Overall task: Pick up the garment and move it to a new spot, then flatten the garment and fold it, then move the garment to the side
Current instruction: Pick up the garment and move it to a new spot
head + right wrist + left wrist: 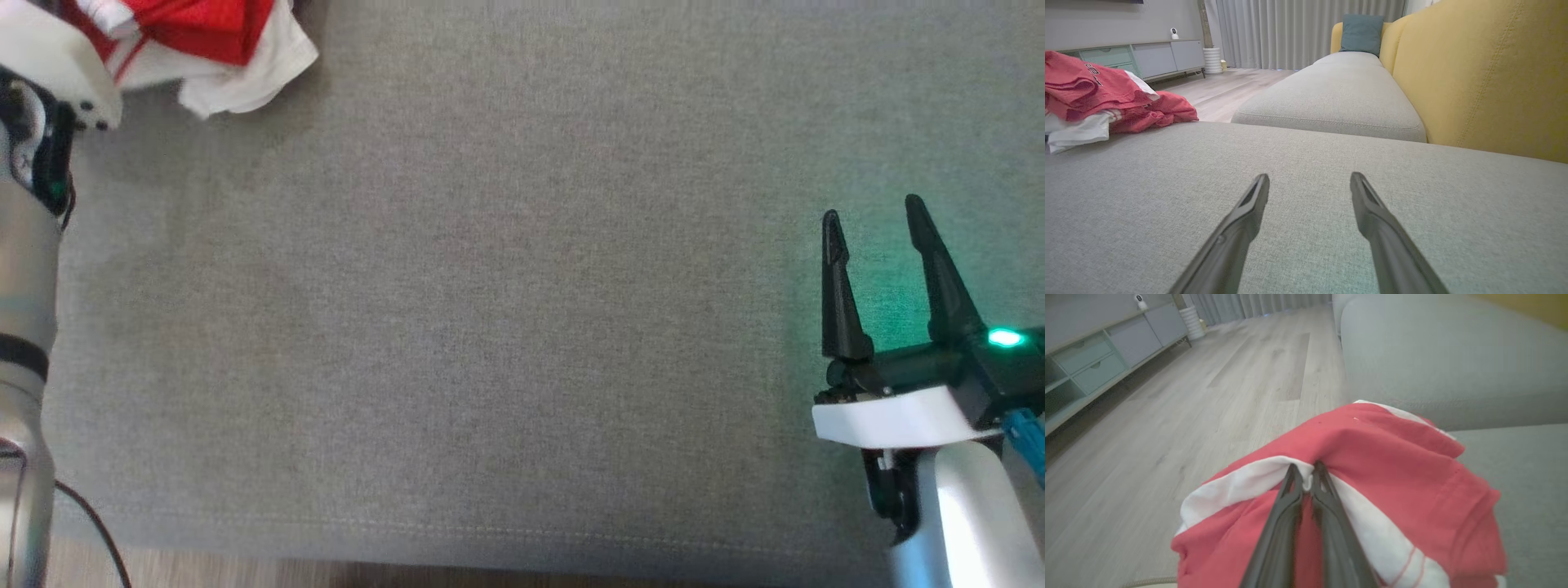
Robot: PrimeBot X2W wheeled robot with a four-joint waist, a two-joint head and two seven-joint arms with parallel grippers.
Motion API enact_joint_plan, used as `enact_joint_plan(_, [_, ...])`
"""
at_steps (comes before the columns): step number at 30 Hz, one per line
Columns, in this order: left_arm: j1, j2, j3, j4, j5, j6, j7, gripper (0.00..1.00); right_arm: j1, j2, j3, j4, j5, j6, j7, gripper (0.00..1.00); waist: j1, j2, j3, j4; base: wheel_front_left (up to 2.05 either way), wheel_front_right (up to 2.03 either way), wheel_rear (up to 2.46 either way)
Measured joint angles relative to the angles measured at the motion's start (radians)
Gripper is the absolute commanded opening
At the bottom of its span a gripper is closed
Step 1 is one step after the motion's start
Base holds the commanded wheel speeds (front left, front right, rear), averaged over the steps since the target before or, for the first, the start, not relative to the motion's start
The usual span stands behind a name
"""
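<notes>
The left gripper point(1303, 473) is clenched on a white fold of the red-and-white garment point(1396, 457), which bunches around its fingertips. The right gripper point(872, 211) stands released over the grey sofa cushion point(490, 286), well apart from the garment.

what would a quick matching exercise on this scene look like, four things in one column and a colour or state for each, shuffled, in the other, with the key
Column A
1. left gripper
2. right gripper
3. garment
4. sofa backrest

Column B
a. yellow
b. open, holding nothing
c. shut on a white fold of cloth
d. red and white, bunched up

Pairs: 1-c, 2-b, 3-d, 4-a
</notes>
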Motion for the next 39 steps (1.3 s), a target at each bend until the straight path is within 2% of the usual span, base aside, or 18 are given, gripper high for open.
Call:
enact_joint_plan(7, [-0.015,-0.005,-0.048,-0.093,0.011,-0.009,-0.031,0.00,0.001,0.000,0.000,0.048,0.040,0.000,-0.003,1.00,0.0000,0.0000,-0.093,-0.003,0.00,0.00,0.00])
enact_joint_plan(12, [-0.015,-0.040,-0.115,-0.184,0.011,-0.010,-0.029,0.00,0.010,0.000,-0.003,0.075,0.077,0.000,-0.003,1.00,0.0000,0.0000,-0.174,-0.013,0.00,0.00,0.00])
enact_joint_plan(17, [0.000,-0.081,-0.183,-0.298,-0.012,-0.017,0.017,0.00,0.020,0.000,-0.012,0.078,0.108,0.000,-0.003,1.00,0.0000,0.0000,-0.261,-0.037,0.00,0.00,0.00])
enact_joint_plan(22, [0.098,-0.114,-0.223,-0.409,-0.050,-0.014,0.070,0.00,0.072,0.001,-0.035,0.081,0.129,0.000,-0.003,1.00,-0.0001,0.0001,-0.326,-0.086,0.00,0.00,0.00])
enact_joint_plan(26, [0.215,-0.173,-0.252,-0.476,-0.076,0.011,0.103,0.00,0.090,0.001,-0.047,0.084,0.129,0.000,-0.003,1.00,-0.0001,0.0000,-0.351,-0.138,0.00,0.00,0.00])
enact_joint_plan(30, [0.326,-0.264,-0.297,-0.537,-0.108,0.048,0.107,0.00,0.090,0.001,-0.064,0.083,0.138,0.000,-0.003,1.00,-0.0001,0.0000,-0.358,-0.189,0.00,0.00,0.00])
enact_joint_plan(34, [0.394,-0.303,-0.353,-0.560,-0.132,0.073,0.101,0.00,0.090,0.001,-0.062,0.083,0.147,0.000,-0.003,1.00,-0.0001,0.0000,-0.350,-0.223,0.00,0.00,0.00])
enact_joint_plan(39, [0.487,-0.306,-0.462,-0.558,-0.188,0.121,0.069,0.00,0.085,0.001,-0.028,0.083,0.157,0.000,-0.003,1.00,-0.0001,0.0000,-0.314,-0.278,0.00,0.00,0.00])
